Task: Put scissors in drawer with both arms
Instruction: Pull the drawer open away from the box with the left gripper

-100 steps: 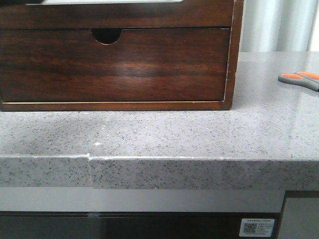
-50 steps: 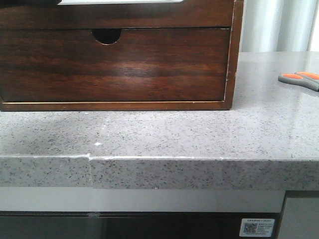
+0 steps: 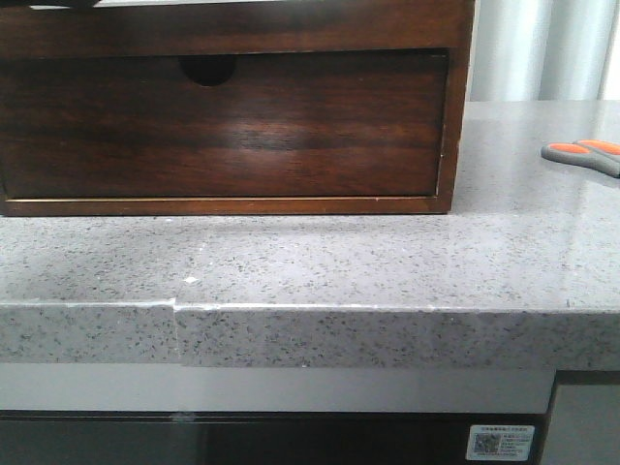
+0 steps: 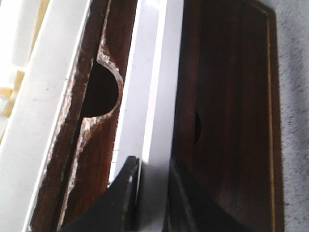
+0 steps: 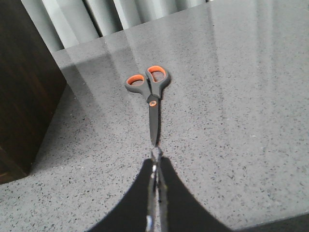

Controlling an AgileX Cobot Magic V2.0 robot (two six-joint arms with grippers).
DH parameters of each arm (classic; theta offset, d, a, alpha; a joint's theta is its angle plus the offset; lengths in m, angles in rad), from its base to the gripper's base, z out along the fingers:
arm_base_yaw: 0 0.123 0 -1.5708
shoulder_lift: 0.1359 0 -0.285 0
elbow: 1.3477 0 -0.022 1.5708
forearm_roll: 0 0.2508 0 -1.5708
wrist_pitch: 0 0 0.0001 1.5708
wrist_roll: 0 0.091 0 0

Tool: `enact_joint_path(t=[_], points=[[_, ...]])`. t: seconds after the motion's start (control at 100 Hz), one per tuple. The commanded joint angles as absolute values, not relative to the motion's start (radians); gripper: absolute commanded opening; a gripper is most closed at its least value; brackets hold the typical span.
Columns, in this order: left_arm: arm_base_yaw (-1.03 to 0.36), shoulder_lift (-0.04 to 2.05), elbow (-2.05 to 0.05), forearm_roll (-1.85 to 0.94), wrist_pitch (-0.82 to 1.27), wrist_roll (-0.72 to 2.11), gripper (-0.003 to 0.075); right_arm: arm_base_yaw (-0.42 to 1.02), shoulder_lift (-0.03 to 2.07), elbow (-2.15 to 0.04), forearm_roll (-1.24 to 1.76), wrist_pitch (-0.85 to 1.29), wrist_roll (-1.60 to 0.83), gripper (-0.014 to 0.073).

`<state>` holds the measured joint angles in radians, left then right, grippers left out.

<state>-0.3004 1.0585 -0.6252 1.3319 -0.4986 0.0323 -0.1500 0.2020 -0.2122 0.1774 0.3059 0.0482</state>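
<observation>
The scissors [image 5: 150, 92], grey handles with orange inserts, lie flat on the speckled counter, blades pointing at my right gripper [image 5: 156, 154]. That gripper is shut and empty, its tips just short of the blade tip. In the front view the scissors [image 3: 584, 153] sit at the far right edge. The drawer [image 3: 291, 29] is the plain upper band of the wooden chest. In the left wrist view my left gripper [image 4: 150, 164] is shut across the drawer's whitish front edge [image 4: 153, 92], one finger on each side. Only my left gripper shows in the front view, a dark blur at the top left.
The taller lower drawer front with the half-round notch [image 3: 207, 70] is shut below it. The chest's side [image 5: 24, 87] stands left of the scissors. The counter's front edge [image 3: 310, 310] has a seam at the left. Curtains hang behind the counter.
The upper drawer front has come toward the camera. The white strip at the top of the front view is thinner, and shadow now covers the lower front and notch. The scissors have not moved.
</observation>
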Motion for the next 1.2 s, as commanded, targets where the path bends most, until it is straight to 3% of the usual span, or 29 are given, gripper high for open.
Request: enact_joint_path(t=[0.0,0.55,0.62,0.74,0.84,1.19], points=[[-0.309,1.001,-0.616,1.272,-0.61,-0.04,-0.0018,-0.146,0.219,-0.241,0.179,0.222,0.043,-0.0071],[-0.309,0.807,-0.469,1.272,-0.655,-0.04,-0.0013,-0.127,0.219,-0.241,0.179,0.222,0.043,-0.0071],[-0.309,0.807,-0.469,1.272,-0.655,-0.04,0.0031,-0.127,0.219,-0.241,0.179,0.222,0.043,-0.0071],[-0.309,0.807,-0.469,1.272,-0.661,-0.048,0.0205,-0.127,0.219,-0.241,0.179,0.222,0.043,-0.0071],[-0.309,0.807,-0.466,1.272,-0.663,-0.048,0.0288,-0.127,0.219,-0.241,0.179,0.221,0.043,-0.0071],[-0.309,0.739,-0.463,1.283,-0.779,-0.141,0.0293,-0.127,0.319,-0.323,0.177,0.241,0.0,-0.0048]])
